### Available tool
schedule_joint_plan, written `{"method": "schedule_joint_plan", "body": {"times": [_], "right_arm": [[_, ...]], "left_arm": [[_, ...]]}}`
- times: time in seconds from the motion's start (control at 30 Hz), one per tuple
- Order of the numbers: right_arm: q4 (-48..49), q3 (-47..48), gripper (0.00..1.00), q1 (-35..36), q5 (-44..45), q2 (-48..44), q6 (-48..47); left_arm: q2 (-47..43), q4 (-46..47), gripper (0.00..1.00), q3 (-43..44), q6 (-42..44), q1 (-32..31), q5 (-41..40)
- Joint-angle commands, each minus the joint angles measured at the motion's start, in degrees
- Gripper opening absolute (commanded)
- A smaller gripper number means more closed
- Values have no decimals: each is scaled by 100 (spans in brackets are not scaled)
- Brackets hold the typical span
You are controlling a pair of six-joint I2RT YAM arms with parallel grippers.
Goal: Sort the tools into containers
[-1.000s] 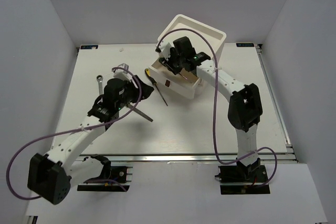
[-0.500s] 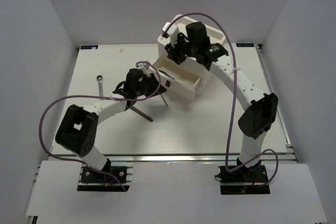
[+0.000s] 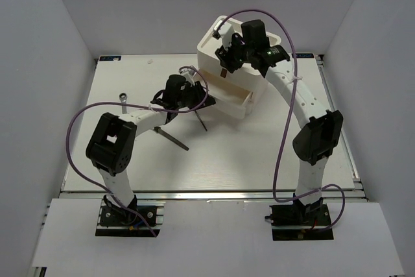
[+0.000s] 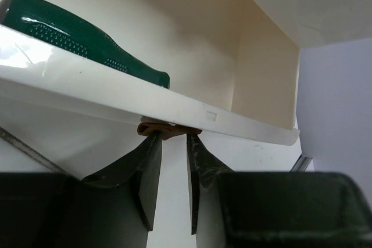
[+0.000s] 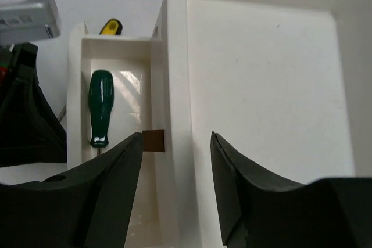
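Observation:
The white stacked box point(image 3: 259, 53) stands at the back, its bottom drawer point(image 3: 227, 98) pulled out toward the left. A green-handled screwdriver point(image 5: 100, 108) lies in that drawer; it also shows in the left wrist view point(image 4: 87, 42). My left gripper point(image 3: 202, 98) is at the drawer's front; its jaws point(image 4: 172, 143) stand a narrow gap apart with the tips against the red-brown tab point(image 4: 165, 129). My right gripper point(image 3: 225, 61) hovers open over the box's left rim point(image 5: 174, 85), holding nothing point(image 5: 174, 149). Another drawer's tab point(image 5: 154, 140) shows beside its left finger.
A grey wrench point(image 3: 122, 98) lies at the left of the table. A thin metal shaft point(image 3: 172, 139) lies below my left arm, and another shaft point(image 3: 202, 121) lies just in front of the drawer. A yellow handle point(image 5: 110, 26) shows beyond the drawer.
My left gripper swung down and right to the drawer front. My right gripper rose from the open drawer to above the box top. The box has turned squarer to the table.

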Motion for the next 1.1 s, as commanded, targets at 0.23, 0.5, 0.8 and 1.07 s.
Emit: {"method": "schedule_joint_plan", "body": {"times": [0.23,0.5,0.8,1.07], "right_arm": [[-613,-33,27,-186,-204,248,-219],[-1413,-33,4,-230,-1171,213,-298],[-1580,-121,3,-230,-1392,117,-157],[-1501,-113,18,-239,-1172,116,-69]], "left_arm": [[385,207,34,639,13,-13,-131],[903,312,35,1341,-48,-136,-297],[1659,365,36,2177,-198,-180,-482],[1502,374,62,1977,91,-180,-324]]}}
